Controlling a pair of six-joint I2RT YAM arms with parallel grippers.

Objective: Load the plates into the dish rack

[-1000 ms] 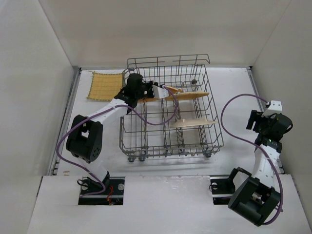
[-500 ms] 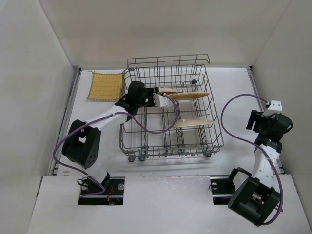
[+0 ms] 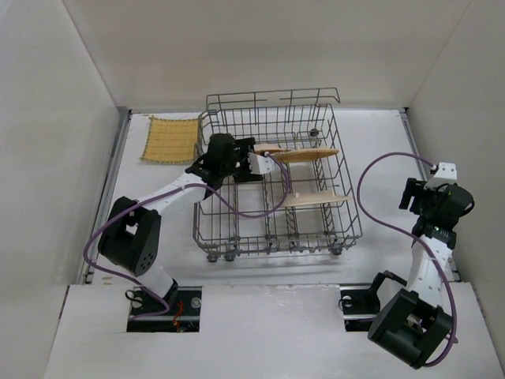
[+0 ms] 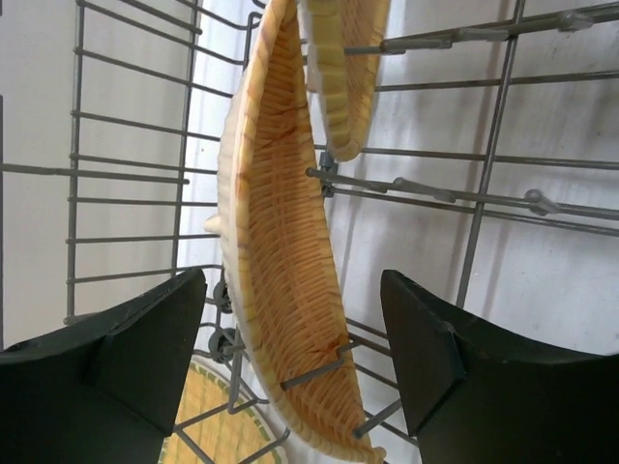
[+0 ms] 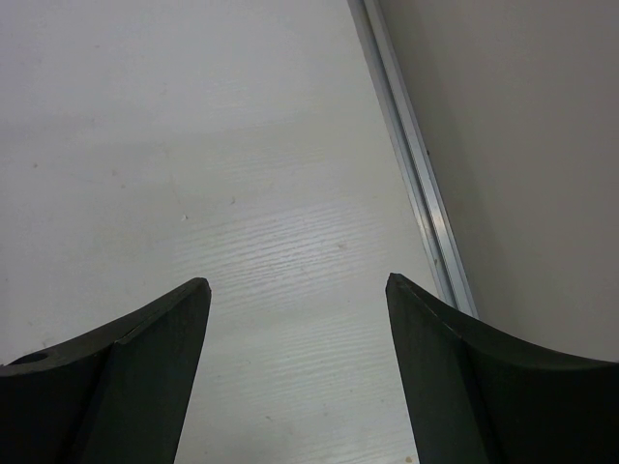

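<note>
**Table** (image 3: 379,150): white, matt, rectangular; pale panels stand along its left, far and right edges. A metal rail (image 5: 416,164) runs along the right edge, and a similar strip follows the left edge.

Directly on it:

1. **Dish rack** (image 3: 276,237): grey wire, rectangular, standing on small wheels that show along its near side. It sits about midway between the left and right edges, with its far side close to the far edge.
2. **Yellow plate** (image 3: 170,139): squarish, grid-ribbed, lying flat in the far left corner, just beside the rack's far left corner. It has a greenish rim.
</note>
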